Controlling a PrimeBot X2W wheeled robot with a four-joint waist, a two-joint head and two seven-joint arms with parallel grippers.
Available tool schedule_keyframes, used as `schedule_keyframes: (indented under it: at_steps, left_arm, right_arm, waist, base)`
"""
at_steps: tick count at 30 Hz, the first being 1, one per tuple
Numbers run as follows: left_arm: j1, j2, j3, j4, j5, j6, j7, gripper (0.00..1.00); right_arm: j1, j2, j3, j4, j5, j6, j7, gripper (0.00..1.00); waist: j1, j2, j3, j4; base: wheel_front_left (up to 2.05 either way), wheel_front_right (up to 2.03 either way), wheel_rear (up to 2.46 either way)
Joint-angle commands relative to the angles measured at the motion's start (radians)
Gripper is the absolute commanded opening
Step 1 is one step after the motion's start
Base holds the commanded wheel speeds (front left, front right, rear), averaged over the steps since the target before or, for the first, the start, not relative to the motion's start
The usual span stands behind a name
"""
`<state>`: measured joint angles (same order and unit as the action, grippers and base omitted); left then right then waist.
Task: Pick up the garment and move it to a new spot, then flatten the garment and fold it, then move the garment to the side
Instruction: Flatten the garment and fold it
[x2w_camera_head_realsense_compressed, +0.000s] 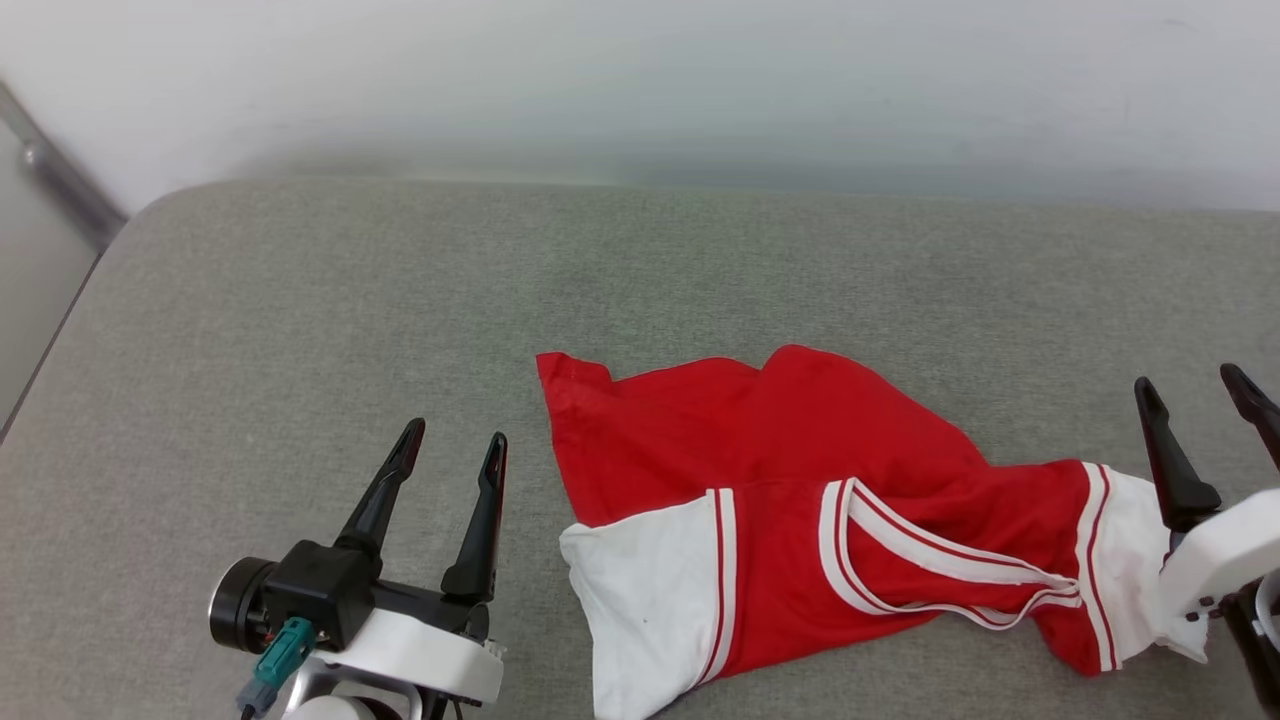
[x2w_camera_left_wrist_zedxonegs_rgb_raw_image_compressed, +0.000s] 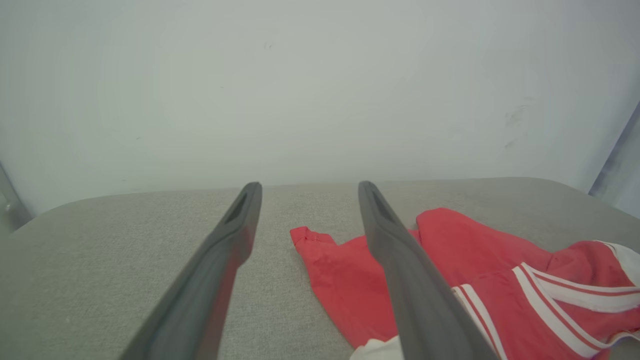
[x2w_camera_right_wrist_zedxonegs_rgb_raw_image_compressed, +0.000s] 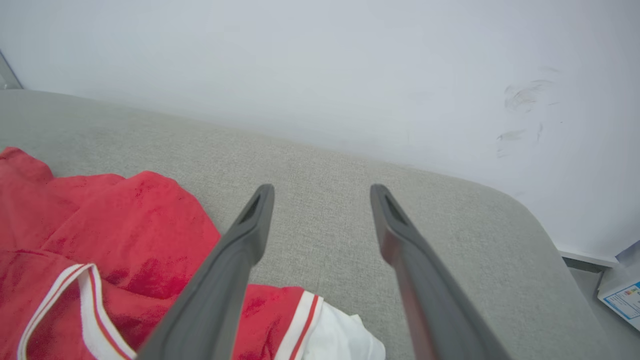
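While the left gripper (x2w_camera_head_realsense_compressed: 456, 433) is hanging at the lower left of the head view, its two dark fingers are pointing away from the robot and leaning slightly to the right. They are standing well spread with nothing between them. Its white wrist is running off the bottom edge. The fingers are well above the grey cushion (x2w_camera_head_realsense_compressed: 300, 300) beneath them.

Just to the right, the garment (x2w_camera_head_realsense_compressed: 800, 430) is lying crumpled on the cushion, between the two grippers and apart from the left one. Its red body is bunching up toward the pale wall (x2w_camera_head_realsense_compressed: 640, 80), and its striped neck opening is facing up. One white sleeve is slipping past the bottom edge of the head view. In the left wrist view, the gripper's own right finger is covering part of the red cloth.

At the far right, the right gripper (x2w_camera_head_realsense_compressed: 1188, 378) is reaching in from the lower corner, tilted to the left, its fingers parted wide and holding nothing. In the head view, its white wrist casing is overlapping the end of the other white sleeve without touching it. The picture's edge is cutting off its outer finger. In the right wrist view, a blue-and-white label (x2w_camera_right_wrist_zedxonegs_rgb_raw_image_compressed: 622, 300) is peeking in at the corner, too cropped to read.
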<state>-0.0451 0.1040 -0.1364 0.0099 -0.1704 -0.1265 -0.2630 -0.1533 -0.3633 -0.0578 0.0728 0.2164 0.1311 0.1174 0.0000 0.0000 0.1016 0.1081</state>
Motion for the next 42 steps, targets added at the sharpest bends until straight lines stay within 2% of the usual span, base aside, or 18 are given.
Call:
schedule_keyframes:
  at_steps: [1,7,12,15,19,23,25,28,33,42]
  left_arm:
    - [0.011,0.000,0.000,-0.003,-0.003,-0.002,-0.003,1.00]
    - [0.023,0.003,-0.005,0.000,-0.013,-0.003,-0.003,1.00]
    - [0.034,0.023,-0.034,0.019,-0.030,-0.004,-0.003,1.00]
    - [0.018,0.063,-0.077,0.027,-0.060,-0.003,0.030,1.00]
    - [-0.038,0.151,-0.182,-0.027,-0.142,-0.004,0.219,1.00]
    - [-0.094,0.274,-0.281,-0.105,-0.253,-0.003,0.515,1.00]
    - [-0.125,0.308,-0.300,-0.145,-0.325,-0.004,0.641,1.00]
    - [-0.157,0.364,-0.316,-0.174,-0.372,-0.003,0.785,1.00]
    - [-0.194,0.402,-0.338,-0.170,-0.388,-0.001,0.904,1.00]
    - [-0.284,0.447,-0.425,-0.117,-0.374,-0.003,0.937,1.00]
  right_arm:
    - [0.020,0.024,-0.015,-0.015,0.007,-0.001,-0.036,1.00]
    - [0.099,0.144,-0.052,-0.101,0.000,-0.001,-0.205,1.00]
    - [0.137,0.202,-0.046,-0.120,-0.029,-0.001,-0.243,1.00]
    - [0.141,0.214,-0.045,-0.123,-0.036,-0.001,-0.247,1.00]
    - [0.138,0.217,-0.062,-0.136,-0.042,-0.001,-0.236,1.00]
    - [0.135,0.218,-0.070,-0.148,-0.046,-0.001,-0.223,1.00]
    - [0.133,0.219,-0.068,-0.147,-0.047,-0.001,-0.218,1.00]
    - [0.125,0.224,-0.060,-0.141,-0.047,-0.001,-0.216,1.00]
    - [0.112,0.228,-0.042,-0.127,-0.049,-0.001,-0.213,1.00]
    - [0.094,0.221,-0.031,-0.107,-0.051,-0.001,-0.214,1.00]
  waist:
    - [0.0000,0.0000,-0.007,-0.011]
    - [0.0000,0.0000,-0.014,-0.033]
    - [0.0000,0.0000,-0.011,-0.051]
    - [0.0000,0.0000,-0.004,-0.063]
    - [0.0000,0.0000,0.008,-0.074]
    - [0.0000,0.0000,0.027,-0.086]
    - [0.0000,0.0000,0.040,-0.093]
    - [0.0000,0.0000,0.062,-0.106]
    - [0.0000,0.0000,0.103,-0.123]
    - [0.0000,0.0000,0.158,-0.135]
  base:
    - [0.00,0.00,0.00]
    - [0.00,0.00,0.00]
    - [0.00,0.00,0.00]
    - [0.00,0.00,0.00]
    - [0.00,0.00,0.00]
    - [0.00,0.00,0.00]
    - [0.00,0.00,0.00]
    - [0.00,0.00,0.00]
    - [0.00,0.00,0.00]
    - [0.00,0.00,0.00]
